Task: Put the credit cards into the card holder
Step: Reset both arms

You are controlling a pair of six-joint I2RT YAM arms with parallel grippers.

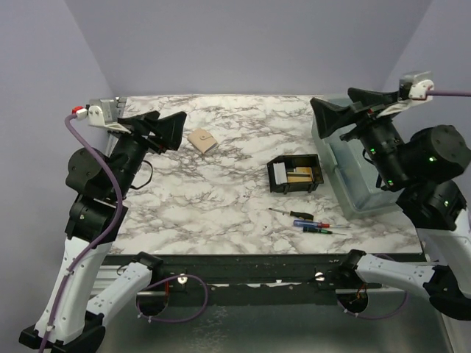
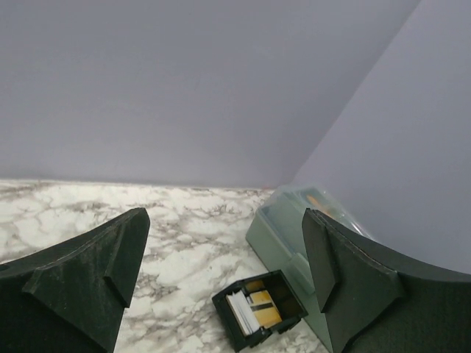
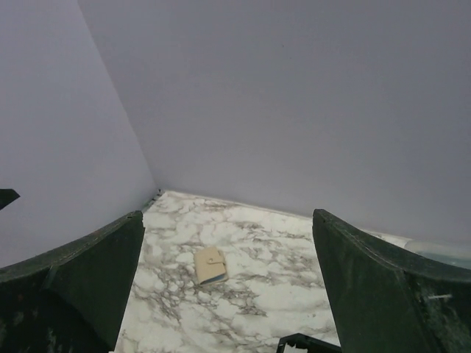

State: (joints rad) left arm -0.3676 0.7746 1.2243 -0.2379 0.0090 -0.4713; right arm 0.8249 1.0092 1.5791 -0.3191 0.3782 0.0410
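where both pairs of jaws hang above the desk, they stand wide with nothing between them. left jaws over the far-left part of the desk. right jaws over the translucent bin at the right edge.

black box sits on the desk right of centre, near the bin and apart from both jaws.

hard to see:
- right wrist view: only a corner of the box, cut off by the bottom edge.
- left wrist view: bin half hidden behind one finger.
- what else lies in the box is too small to tell.

box's long axis runs roughly left to right in the top view, white-grey strip at its left end. tan card with darker stripes lies inside, along the same axis.

small tan wallet-like thing lies far-left, close to the left jaws in the top view. three small screwdrivers lie near the box, on the side toward the arms.
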